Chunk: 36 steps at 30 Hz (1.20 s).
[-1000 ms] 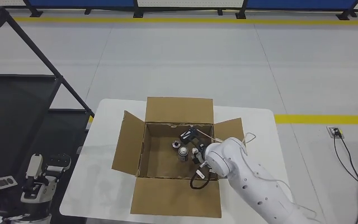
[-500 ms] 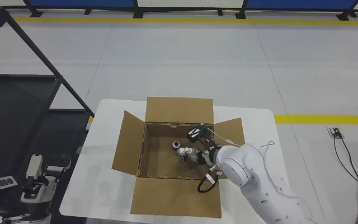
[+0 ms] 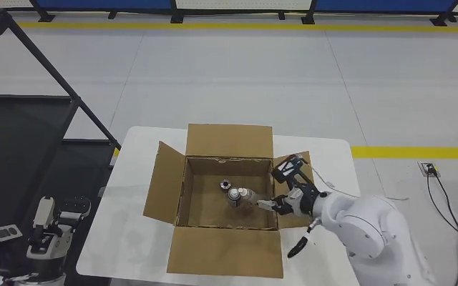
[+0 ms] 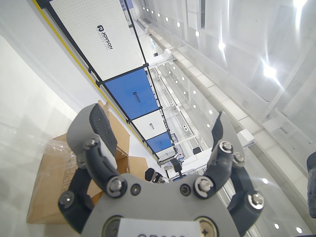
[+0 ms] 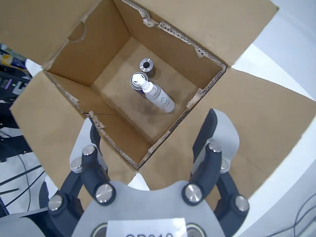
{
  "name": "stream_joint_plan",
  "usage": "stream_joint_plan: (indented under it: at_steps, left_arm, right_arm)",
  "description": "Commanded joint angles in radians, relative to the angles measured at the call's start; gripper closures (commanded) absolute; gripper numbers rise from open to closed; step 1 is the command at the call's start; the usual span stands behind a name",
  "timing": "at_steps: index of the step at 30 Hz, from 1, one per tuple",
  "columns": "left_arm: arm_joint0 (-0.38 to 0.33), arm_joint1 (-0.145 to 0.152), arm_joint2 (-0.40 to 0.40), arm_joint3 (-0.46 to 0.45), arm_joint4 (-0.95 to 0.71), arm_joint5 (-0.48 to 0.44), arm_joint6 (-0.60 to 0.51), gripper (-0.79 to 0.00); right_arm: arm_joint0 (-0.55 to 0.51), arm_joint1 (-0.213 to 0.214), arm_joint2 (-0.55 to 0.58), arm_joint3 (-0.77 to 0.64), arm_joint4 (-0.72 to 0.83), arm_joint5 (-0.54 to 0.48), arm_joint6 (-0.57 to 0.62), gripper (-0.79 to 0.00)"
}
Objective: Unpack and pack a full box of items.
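An open cardboard box (image 3: 229, 139) (image 5: 172, 8) sits in the middle of the white table (image 3: 136, 214). On its floor a white spray bottle (image 3: 245, 194) (image 5: 159, 97) stands right beside a dark can (image 3: 232, 198) (image 5: 136, 82); whether they touch I cannot tell. A small metal cylinder (image 3: 225, 184) (image 5: 146, 66) stands just behind them. My right gripper (image 3: 267, 204) (image 5: 153, 129) hangs open and empty above the box's right wall, apart from the bottle. My left gripper (image 4: 160, 122) is open and empty, pointing up at the ceiling.
All four flaps of the box are folded outward. A black frame and dark floor area (image 3: 43, 136) lie left of the table. The box stands to the right of the left gripper. Bare table shows right of the box (image 3: 333, 161).
My right arm has drawn back to the right, from over the box's inside to its right wall. The white bottle stays on the box floor beside the can.
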Motion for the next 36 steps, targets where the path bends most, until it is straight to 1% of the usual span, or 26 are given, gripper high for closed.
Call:
stream_joint_plan:
  at_steps: [1,4,7,12,14,17,18,22,25,27,30,34,36]
  left_arm:
    - [-0.003,0.001,0.005,0.011,0.018,0.014,-0.009,-0.785]
    - [-0.025,0.004,0.028,0.030,0.049,0.044,-0.017,-0.785]
    - [-0.051,0.008,0.049,0.049,0.088,0.072,-0.038,-0.785]
    - [-0.109,0.017,0.104,0.074,0.165,0.130,-0.115,-0.785]
    - [-0.129,0.020,0.131,0.080,0.200,0.144,-0.135,-0.785]
    - [-0.147,0.023,0.168,0.078,0.233,0.148,-0.162,-0.785]
    - [-0.151,0.024,0.182,0.075,0.242,0.149,-0.171,-0.785]
    - [-0.160,0.027,0.218,0.067,0.264,0.155,-0.189,-0.785]
    - [-0.169,0.029,0.248,0.060,0.278,0.160,-0.193,-0.785]
    - [-0.179,0.030,0.273,0.058,0.294,0.165,-0.202,-0.785]
    - [-0.194,0.032,0.308,0.058,0.316,0.173,-0.215,-0.785]
    - [-0.218,0.034,0.351,0.066,0.350,0.182,-0.226,-0.785]
    - [-0.238,0.035,0.381,0.079,0.362,0.188,-0.233,-0.785]
  right_arm:
    - [-0.039,0.011,0.119,0.001,0.149,-0.048,0.000,-0.785]
    - [-0.071,0.024,0.255,0.052,0.354,-0.067,0.025,-0.785]
    - [-0.071,0.024,0.255,0.052,0.354,-0.067,0.025,-0.785]
    - [-0.071,0.024,0.255,0.052,0.354,-0.067,0.025,-0.785]
    - [-0.086,0.024,0.255,0.058,0.340,-0.054,-0.018,-0.785]
    - [-0.084,0.029,0.289,0.108,0.429,-0.043,-0.037,-0.785]
    - [-0.071,0.033,0.315,0.147,0.493,-0.030,-0.018,-0.785]
    - [-0.010,0.047,0.361,0.268,0.615,0.025,0.069,-0.785]
    - [0.065,0.058,0.348,0.375,0.656,0.071,0.163,-0.785]
    - [0.122,0.064,0.315,0.448,0.654,0.098,0.214,-0.785]
    - [0.188,0.070,0.269,0.534,0.673,0.110,0.281,-0.785]
    - [0.260,0.072,0.212,0.628,0.734,0.086,0.349,-0.785]
    - [0.291,0.073,0.160,0.678,0.795,0.060,0.349,-0.785]
